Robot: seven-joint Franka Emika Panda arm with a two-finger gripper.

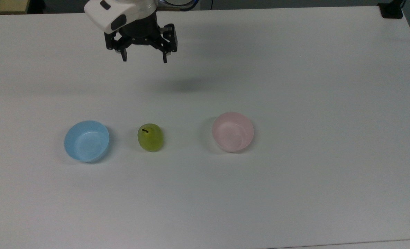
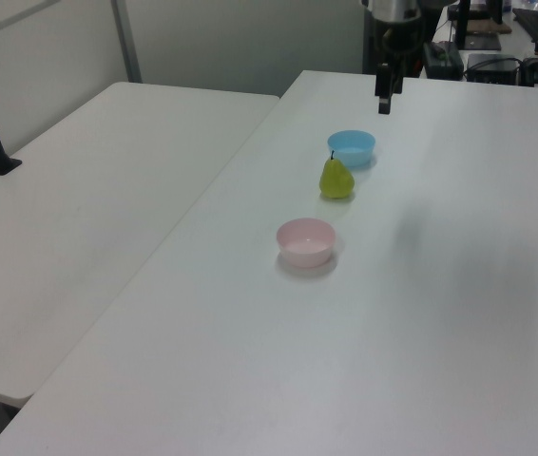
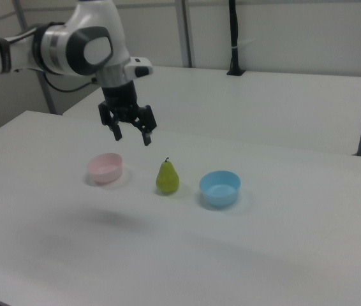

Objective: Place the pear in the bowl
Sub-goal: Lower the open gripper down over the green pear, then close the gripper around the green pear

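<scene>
Pear (image 1: 150, 137) between pink bowl (image 1: 233, 131) and blue bowl (image 1: 86, 140)

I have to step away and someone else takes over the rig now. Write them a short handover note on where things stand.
Gripper: open, holding nothing, hanging in the air above the table, well short of the fruit.
Pear: upright on the table between the two bowls, touching neither.
Pink bowl: empty, on the top view's right of the pear. Blue bowl: empty, on the top view's left; not the target.
Done: nothing grasped yet.
Left: descend over the pear, grip it, carry it to the pink bowl, release.
</scene>
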